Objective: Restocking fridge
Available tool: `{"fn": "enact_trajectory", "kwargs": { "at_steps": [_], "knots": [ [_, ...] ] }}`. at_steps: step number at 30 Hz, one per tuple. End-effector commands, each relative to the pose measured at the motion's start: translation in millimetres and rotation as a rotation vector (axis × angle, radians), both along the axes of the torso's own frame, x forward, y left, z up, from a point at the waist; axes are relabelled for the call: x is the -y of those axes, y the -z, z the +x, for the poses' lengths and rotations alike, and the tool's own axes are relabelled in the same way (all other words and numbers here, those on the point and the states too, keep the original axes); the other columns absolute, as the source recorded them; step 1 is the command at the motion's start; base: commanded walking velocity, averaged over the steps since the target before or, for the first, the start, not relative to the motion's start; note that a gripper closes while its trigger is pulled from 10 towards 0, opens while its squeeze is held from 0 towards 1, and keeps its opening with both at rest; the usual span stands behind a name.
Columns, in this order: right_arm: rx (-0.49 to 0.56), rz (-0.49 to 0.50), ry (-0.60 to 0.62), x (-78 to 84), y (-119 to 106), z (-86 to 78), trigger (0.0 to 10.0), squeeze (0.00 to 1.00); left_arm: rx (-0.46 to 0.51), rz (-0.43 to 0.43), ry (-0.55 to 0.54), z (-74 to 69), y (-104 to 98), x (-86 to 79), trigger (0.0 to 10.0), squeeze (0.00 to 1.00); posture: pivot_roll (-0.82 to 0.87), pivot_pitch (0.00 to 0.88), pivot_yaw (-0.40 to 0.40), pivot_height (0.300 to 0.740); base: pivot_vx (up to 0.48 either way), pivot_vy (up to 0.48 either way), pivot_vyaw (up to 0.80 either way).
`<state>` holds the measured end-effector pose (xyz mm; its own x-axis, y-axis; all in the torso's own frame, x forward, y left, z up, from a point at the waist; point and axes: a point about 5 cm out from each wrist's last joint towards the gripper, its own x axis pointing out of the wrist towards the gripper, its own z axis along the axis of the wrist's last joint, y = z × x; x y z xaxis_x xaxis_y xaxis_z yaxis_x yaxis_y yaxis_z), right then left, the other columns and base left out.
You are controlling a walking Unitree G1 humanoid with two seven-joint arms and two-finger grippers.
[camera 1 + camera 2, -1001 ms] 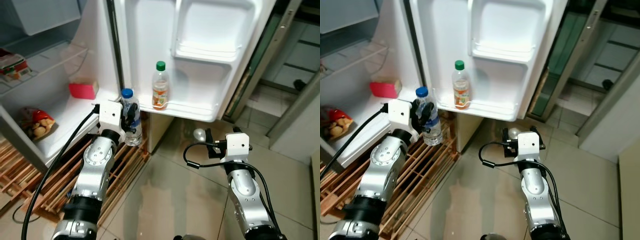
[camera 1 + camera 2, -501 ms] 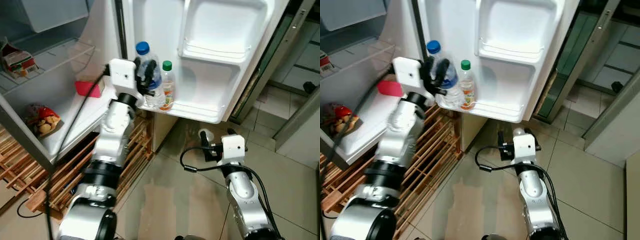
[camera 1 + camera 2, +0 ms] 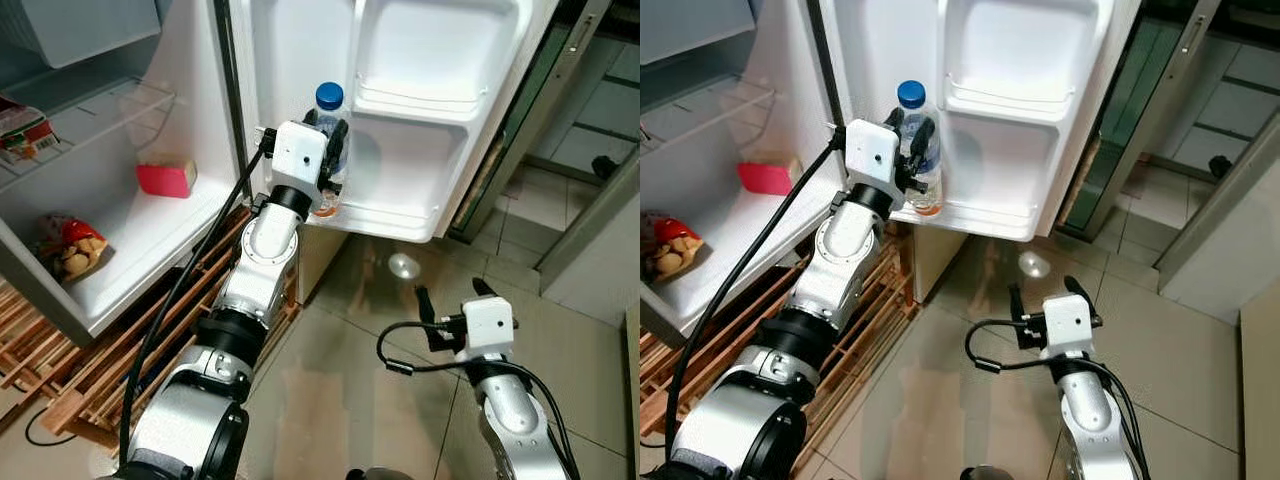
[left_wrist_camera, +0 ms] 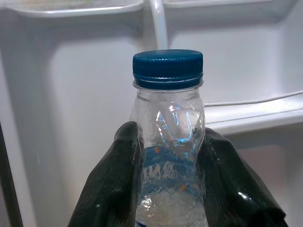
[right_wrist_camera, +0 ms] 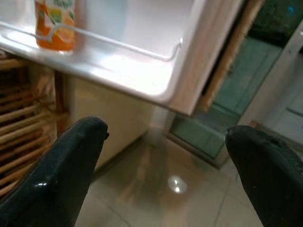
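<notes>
Left claw (image 4: 168, 184) grips the water bottle (image 4: 169, 142) below its neck; thin, crushable, slippery plastic wants gentle pressure. Right claw (image 5: 165, 165) gapes, idle.

I can read no text anywhere, the orange label on the juice bottle (image 5: 54, 26) beyond my right gripper (image 5: 165, 175) carries green lettering too blurred to make out, the carton (image 3: 22, 125) on the fridge shelf likewise illegible

We see a clear bottle (image 4: 169, 156) with a blue cap (image 4: 167, 69), white fridge door (image 3: 420, 110), and red box (image 3: 166, 179) at left.
</notes>
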<state>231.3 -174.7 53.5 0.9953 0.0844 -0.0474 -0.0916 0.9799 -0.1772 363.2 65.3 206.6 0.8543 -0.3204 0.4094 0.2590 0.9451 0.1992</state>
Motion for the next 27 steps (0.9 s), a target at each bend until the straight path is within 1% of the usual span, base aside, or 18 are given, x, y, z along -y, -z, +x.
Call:
{"fn": "enact_trajectory", "kwargs": {
  "at_steps": [1,2,3,6,9,13,16,17,18,19,20,22,23,24,25,27],
  "knots": [
    [0.010,-0.004,-0.005,-0.1,-5.3,0.2,10.0,0.24,0.062,-0.025,0.000,0.4,-13.7,-0.2,10.0,0.00,-0.23,0.000,-0.001,0.740,0.000,0.000,0.00],
    [0.010,-0.004,-0.005,-0.1,-5.3,0.2,10.0,0.24,0.062,-0.025,0.000,0.4,-13.7,-0.2,10.0,0.00,-0.23,0.000,-0.001,0.740,0.000,0.000,0.00],
    [0.008,-0.002,-0.004,-0.3,-5.4,-0.5,10.0,0.25,0.051,-0.043,0.001,0.6,-12.1,-0.3,10.0,0.00,-0.23,0.000,-0.001,0.740,0.000,0.000,0.00],
    [-0.003,0.002,-0.011,-4.1,-5.7,-1.6,10.0,0.24,0.030,-0.150,0.006,2.6,-11.5,3.2,10.0,0.00,-0.23,0.000,0.000,0.740,0.000,0.000,0.00],
    [-0.006,0.002,-0.013,-5.1,-6.7,-1.7,10.0,0.24,0.029,-0.183,-0.033,4.8,-12.7,1.4,10.0,0.00,-0.23,0.000,0.004,0.740,0.000,0.000,0.00],
    [-0.008,0.003,-0.008,-4.8,-7.2,-3.0,10.0,0.25,0.082,-0.149,-0.073,4.3,-16.7,-3.7,10.0,0.00,-0.23,0.000,0.003,0.740,0.000,0.000,0.00],
    [-0.013,0.006,-0.012,-6.7,-6.3,-4.9,10.0,0.24,0.101,-0.113,-0.064,4.0,-17.6,-3.7,10.0,0.00,-0.24,0.000,0.009,0.740,0.000,0.000,0.00],
    [-0.013,0.007,-0.015,-8.0,-6.5,-5.3,10.0,0.25,0.095,-0.102,-0.053,4.0,-16.3,-3.6,10.0,0.00,-0.24,0.000,0.011,0.740,0.000,0.000,0.00],
    [0.005,0.012,-0.020,-10.1,-12.4,-5.3,10.0,0.24,0.052,-0.097,-0.035,2.5,-7.7,-9.4,10.0,0.00,-0.25,0.000,0.020,0.740,0.000,0.000,0.00],
    [0.013,0.014,-0.021,-10.6,-14.7,-5.4,10.0,0.24,0.035,-0.103,-0.032,1.5,-4.2,-12.6,10.0,0.00,-0.25,0.000,0.023,0.740,0.000,0.000,0.00],
    [0.032,0.023,-0.016,-10.5,-21.2,-8.0,10.0,0.25,-0.013,-0.094,-0.023,-3.5,6.2,-19.9,10.0,0.00,-0.25,0.000,0.031,0.740,0.000,0.000,0.00],
    [0.067,0.033,-0.006,-9.0,-34.5,-17.4,10.0,0.24,-0.089,-0.082,0.018,-21.2,24.4,-32.4,10.0,0.00,-0.25,0.000,0.034,0.740,0.000,0.000,0.00],
    [0.078,0.035,0.001,-7.5,-39.4,-23.0,10.0,0.24,-0.102,-0.071,0.021,-31.0,29.2,-39.6,10.0,0.00,-0.24,0.000,0.036,0.740,0.000,0.000,0.00],
    [0.078,0.035,0.001,-7.5,-39.4,-23.0,10.0,0.24,-0.102,-0.071,0.021,-31.0,29.2,-39.6,10.0,0.00,-0.24,0.000,0.036,0.740,0.000,0.000,0.00],
    [0.085,0.037,0.006,-6.6,-42.8,-26.8,10.0,0.24,-0.110,-0.061,0.023,-38.0,32.1,-44.2,10.0,0.00,-0.24,0.000,0.036,0.740,0.000,0.000,0.00],
    [0.099,0.030,0.059,1.5,-49.9,-36.5,10.0,0.24,-0.156,-0.047,0.007,-63.6,40.0,-60.8,10.0,0.00,-0.22,0.000,0.035,0.740,0.000,0.000,0.00]
  ]
}}
